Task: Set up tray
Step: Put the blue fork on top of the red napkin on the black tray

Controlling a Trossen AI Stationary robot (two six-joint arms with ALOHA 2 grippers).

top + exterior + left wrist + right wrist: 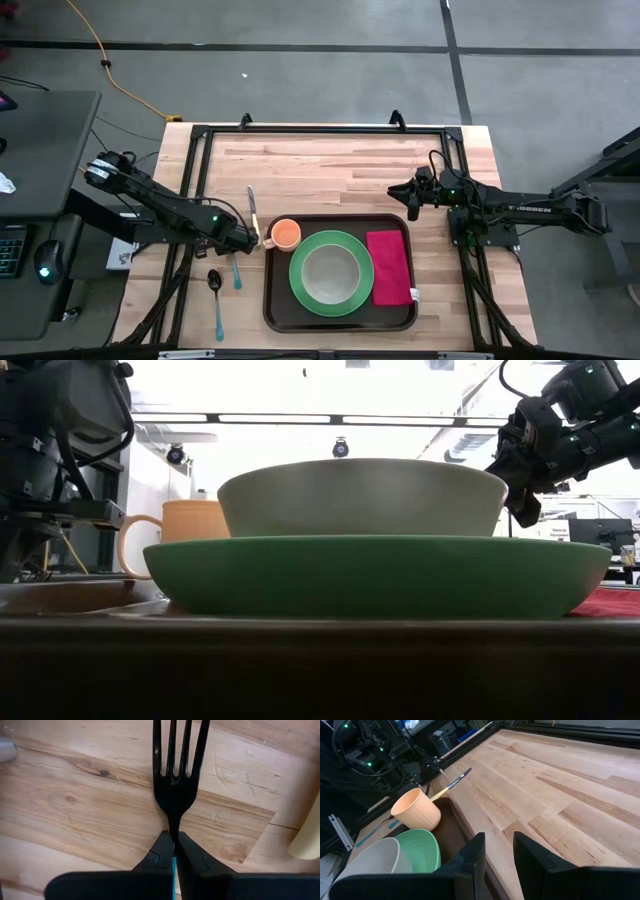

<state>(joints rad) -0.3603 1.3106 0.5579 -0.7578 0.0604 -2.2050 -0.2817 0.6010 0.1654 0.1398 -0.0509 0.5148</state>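
Observation:
The dark brown tray (340, 318) lies at the table's near middle. It holds a green plate (358, 290) with a pale bowl (328, 272), an orange cup (285, 234) and a magenta napkin (388, 267). My left gripper (250, 240) is at the tray's left side, beside the cup, shut on a fork with black tines (175, 770) and a teal handle (237, 272). My right gripper (412, 200) is open and empty over the bare wood beyond the tray's far right corner; its own view (499, 855) shows the gap. My left gripper pinches the fork's narrow neck (173, 827), just behind the tines, between its two fingertips (160, 847). The tines point forward, away from the fingers, and the teal handle (173, 870) runs back between them. The fork is close over the wood; whether it is lifted, I cannot tell.
A teal-handled spoon (215, 292) lies left of the tray near the front edge. A knife (252, 208) with a cream handle lies just left of the cup. A black frame (320, 128) borders the table. The far half of the wood (330, 165) is bare.

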